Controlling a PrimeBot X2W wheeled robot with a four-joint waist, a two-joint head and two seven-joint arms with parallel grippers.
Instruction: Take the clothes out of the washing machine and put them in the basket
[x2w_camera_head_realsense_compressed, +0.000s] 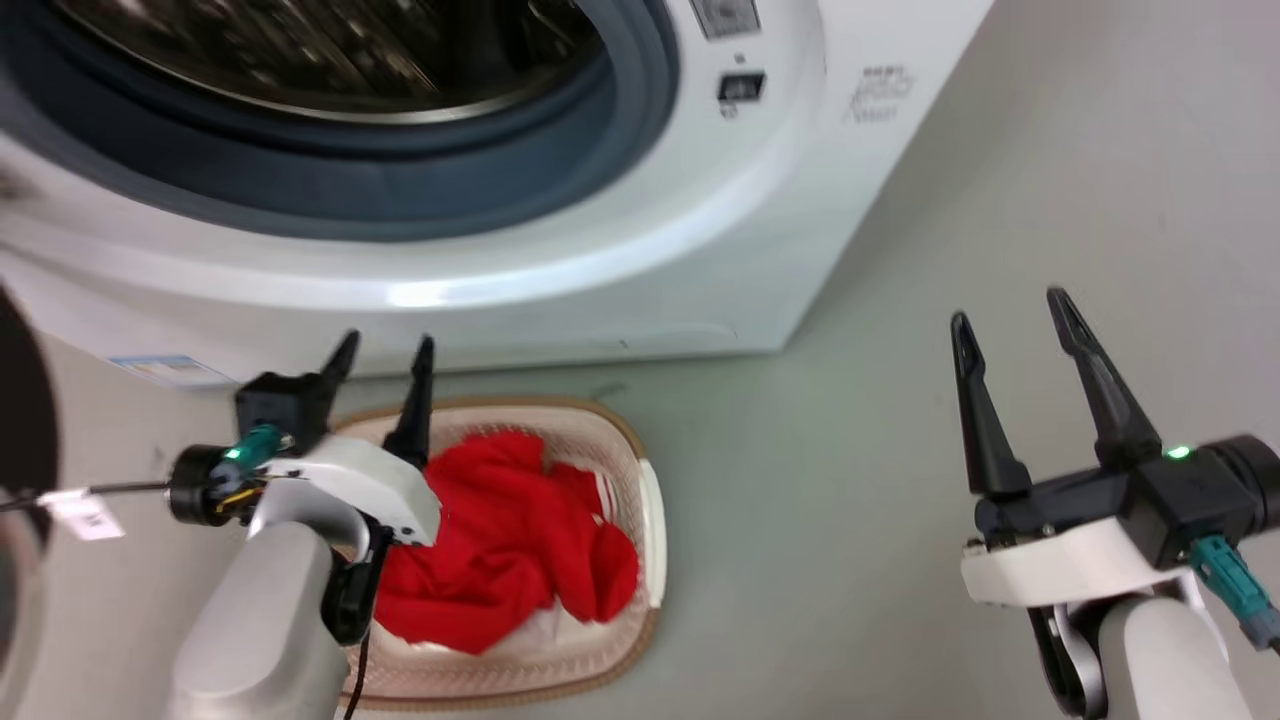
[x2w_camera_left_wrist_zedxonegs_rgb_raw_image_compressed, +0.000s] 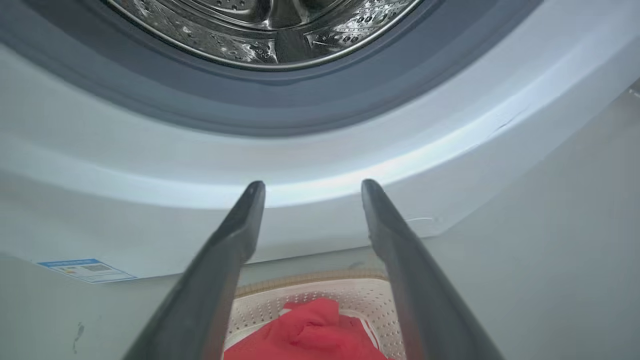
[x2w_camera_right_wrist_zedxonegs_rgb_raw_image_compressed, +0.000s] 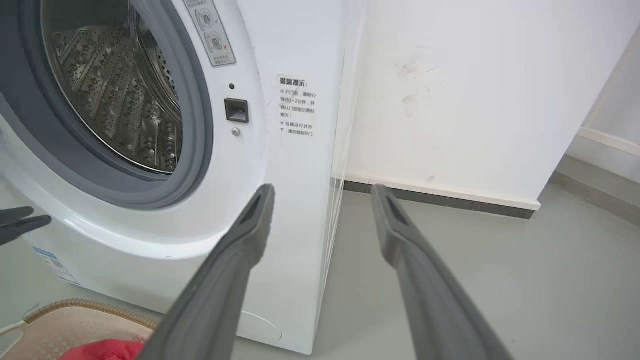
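Both spread wide: our left gripper (x2w_camera_head_realsense_compressed: 388, 345) above basket (x2w_camera_head_realsense_compressed: 652, 520) of red clothes (x2w_camera_head_realsense_compressed: 500, 540), our right gripper (x2w_camera_head_realsense_compressed: 1010, 310) over grey floor (x2w_camera_head_realsense_compressed: 850, 480); washing machine (x2w_camera_head_realsense_compressed: 700, 250) beside white wall (x2w_camera_right_wrist_zedxonegs_rgb_raw_image_compressed: 450, 100).

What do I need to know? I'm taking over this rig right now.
Left gripper: jaws open, empty, above the basket.
Right gripper: jaws open, empty, above the floor.
Clothes: red heap inside the basket, before the washing machine.
Done: the drum, as far as it shows, holds nothing.
Left: check its hidden part; garment count unclear.
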